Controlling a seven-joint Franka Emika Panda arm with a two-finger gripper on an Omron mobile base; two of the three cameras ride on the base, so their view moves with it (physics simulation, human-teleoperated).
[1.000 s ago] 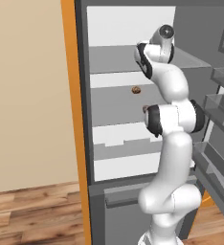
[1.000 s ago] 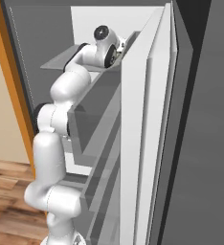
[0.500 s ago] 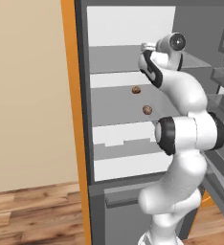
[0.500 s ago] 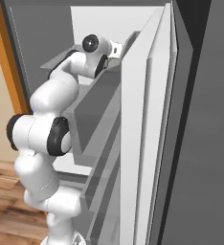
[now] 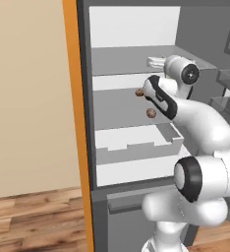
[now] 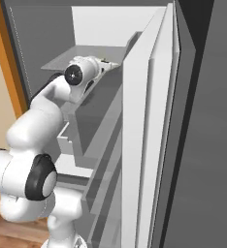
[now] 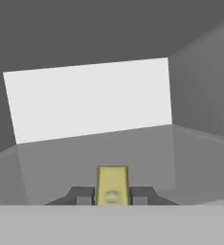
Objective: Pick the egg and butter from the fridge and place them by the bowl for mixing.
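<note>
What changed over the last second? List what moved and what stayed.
The arm folded, its elbow swinging out and down, while the gripper drew back toward the front of the top shelf, shut on the butter. The fridge and two small brown items on the middle shelf stayed put.

I can read no text, label, brand, number or sign anywhere in front of me or my pincer.
</note>
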